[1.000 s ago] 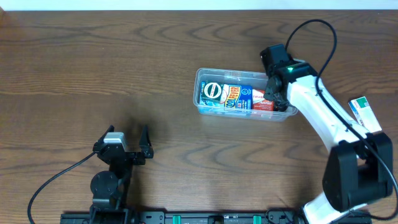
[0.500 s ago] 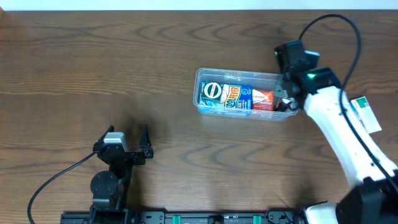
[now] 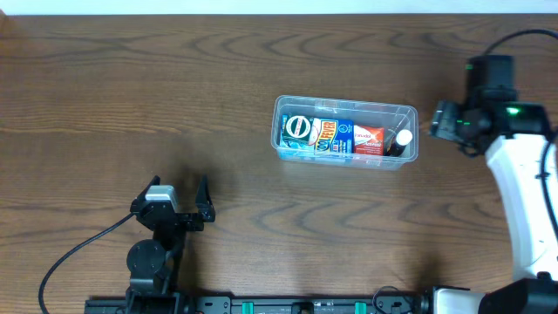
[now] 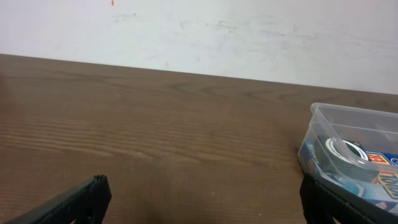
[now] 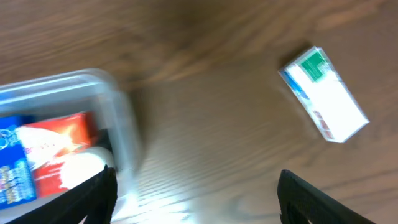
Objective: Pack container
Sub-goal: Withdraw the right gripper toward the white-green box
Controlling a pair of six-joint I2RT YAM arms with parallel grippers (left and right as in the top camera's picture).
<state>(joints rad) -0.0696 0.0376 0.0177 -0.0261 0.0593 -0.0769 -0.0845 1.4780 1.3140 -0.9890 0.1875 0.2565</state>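
Note:
The clear plastic container (image 3: pixel 345 108) sits right of the table's centre. It holds a blue box (image 3: pixel 316 135), a red box (image 3: pixel 368 139) and a small white-capped bottle (image 3: pixel 403 139) at its right end. My right gripper (image 3: pixel 443 122) is open and empty, just right of the container; in the right wrist view (image 5: pixel 196 202) the container's corner (image 5: pixel 121 118) is at the left. A white box with a green mark (image 5: pixel 323 102) lies on the table to the right, hidden under the arm in the overhead view. My left gripper (image 3: pixel 180 185) is open and empty at the front left.
The left wrist view shows the container (image 4: pixel 351 121) at the right, a pale wall (image 4: pixel 199 31) behind the table's far edge, and my open left gripper (image 4: pixel 202 202). Cables trail from both arms.
My right gripper has pulled out of the container's right end and moved right, leaving the bottle inside. The left arm has not moved.

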